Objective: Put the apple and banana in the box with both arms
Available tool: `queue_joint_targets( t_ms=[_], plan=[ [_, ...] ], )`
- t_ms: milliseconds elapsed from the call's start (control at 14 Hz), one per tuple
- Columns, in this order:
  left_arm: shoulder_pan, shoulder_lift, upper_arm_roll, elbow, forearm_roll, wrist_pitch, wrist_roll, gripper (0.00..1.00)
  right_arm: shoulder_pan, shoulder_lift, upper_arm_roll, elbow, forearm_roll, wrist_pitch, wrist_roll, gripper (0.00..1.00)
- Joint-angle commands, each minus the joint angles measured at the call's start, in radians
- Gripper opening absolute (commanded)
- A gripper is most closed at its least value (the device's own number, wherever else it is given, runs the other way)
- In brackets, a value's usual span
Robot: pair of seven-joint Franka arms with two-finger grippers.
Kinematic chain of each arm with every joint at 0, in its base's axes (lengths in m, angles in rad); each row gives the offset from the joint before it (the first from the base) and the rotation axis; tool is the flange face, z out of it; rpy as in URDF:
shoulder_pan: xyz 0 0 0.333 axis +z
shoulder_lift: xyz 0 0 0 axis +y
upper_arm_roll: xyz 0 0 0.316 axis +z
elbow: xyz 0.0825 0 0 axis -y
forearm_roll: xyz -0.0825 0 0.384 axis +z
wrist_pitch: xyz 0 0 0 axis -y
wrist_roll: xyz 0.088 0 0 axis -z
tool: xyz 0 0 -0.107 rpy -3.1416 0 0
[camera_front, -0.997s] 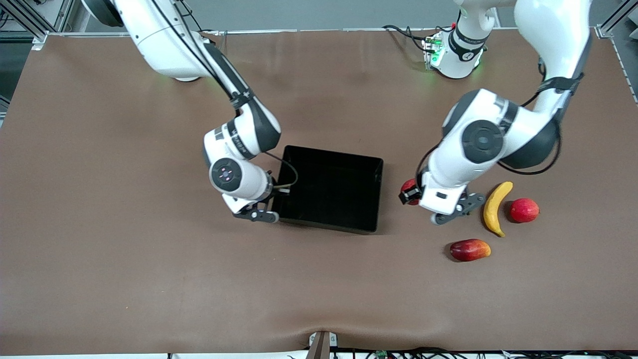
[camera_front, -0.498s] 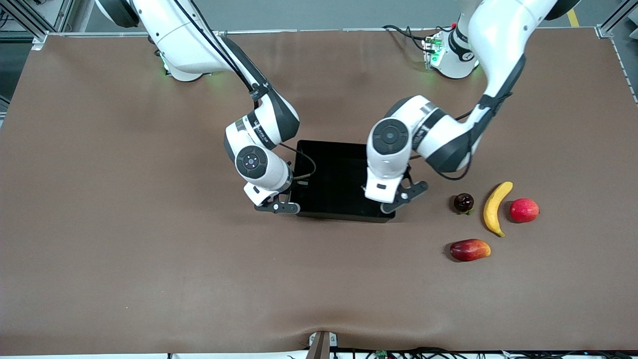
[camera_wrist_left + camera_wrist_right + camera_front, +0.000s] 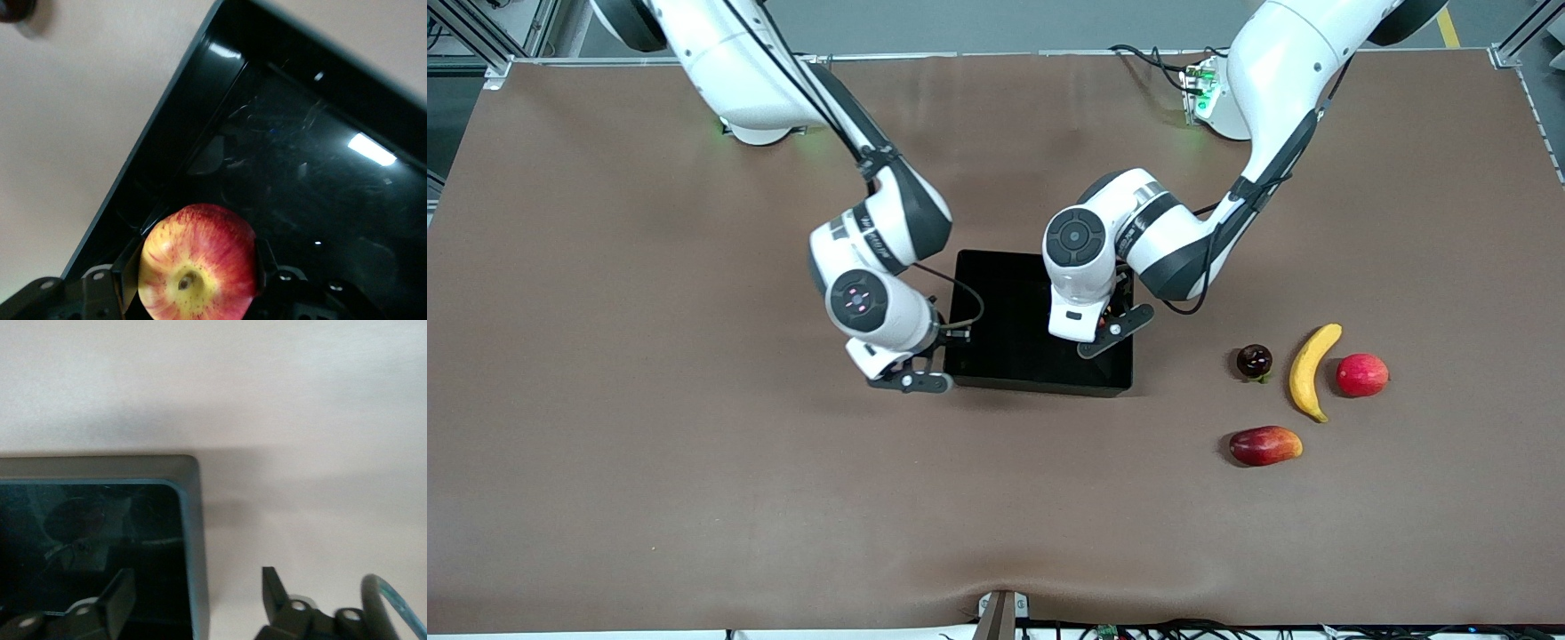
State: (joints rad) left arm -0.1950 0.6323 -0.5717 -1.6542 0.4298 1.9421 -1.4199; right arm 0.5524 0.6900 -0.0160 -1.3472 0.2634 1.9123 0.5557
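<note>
The red apple (image 3: 198,260) with yellow streaks sits between the fingers of my left gripper (image 3: 1106,332), which is shut on it over the inside of the black box (image 3: 1040,384), near the wall toward the left arm's end. My right gripper (image 3: 914,380) is open at the box's corner toward the right arm's end. In the right wrist view its fingers (image 3: 119,592) stand on either side of the box's wall (image 3: 190,520) without touching it. The yellow banana (image 3: 1307,373) lies on the table toward the left arm's end, away from both grippers.
A small dark round fruit (image 3: 1254,360) and a pinkish-red round fruit (image 3: 1362,374) lie on either side of the banana. A red-and-yellow mango-like fruit (image 3: 1264,444) lies nearer the front camera. The brown table (image 3: 694,489) spreads wide around them.
The left arm carried the apple from beside the banana to over the box. The box slid toward the left arm's end. The right gripper opened at the box's wall.
</note>
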Motion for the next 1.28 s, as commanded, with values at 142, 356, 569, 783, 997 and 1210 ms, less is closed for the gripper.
queue_joint_targets(
  t_ms=[142, 356, 569, 783, 997, 1210],
  plan=[
    [-0.012, 0.026, -0.002, -0.038, 0.023, 0.011, -0.034, 0.00, -0.098, -0.007, 0.004, 0.146, 0.007, -0.211, -0.019, 1.00],
    [-0.018, 0.061, -0.002, -0.036, 0.021, 0.049, -0.037, 0.00, -0.166, -0.073, -0.005, 0.180, 0.008, -0.278, -0.022, 1.00],
    [-0.027, 0.078, 0.000, -0.038, 0.023, 0.049, -0.039, 0.00, -0.228, -0.122, -0.018, 0.201, 0.001, -0.369, -0.019, 1.00],
    [-0.027, 0.090, -0.002, -0.030, 0.023, 0.051, -0.037, 0.00, -0.261, -0.208, -0.016, 0.203, -0.132, -0.403, -0.019, 1.00],
    [-0.027, 0.101, 0.000, -0.027, 0.023, 0.063, -0.037, 0.59, -0.290, -0.297, 0.004, 0.188, -0.250, -0.436, -0.020, 1.00],
    [-0.027, 0.090, 0.000, -0.022, 0.024, 0.063, -0.030, 1.00, -0.391, -0.366, 0.082, 0.187, -0.250, -0.529, -0.017, 1.00]
  ],
)
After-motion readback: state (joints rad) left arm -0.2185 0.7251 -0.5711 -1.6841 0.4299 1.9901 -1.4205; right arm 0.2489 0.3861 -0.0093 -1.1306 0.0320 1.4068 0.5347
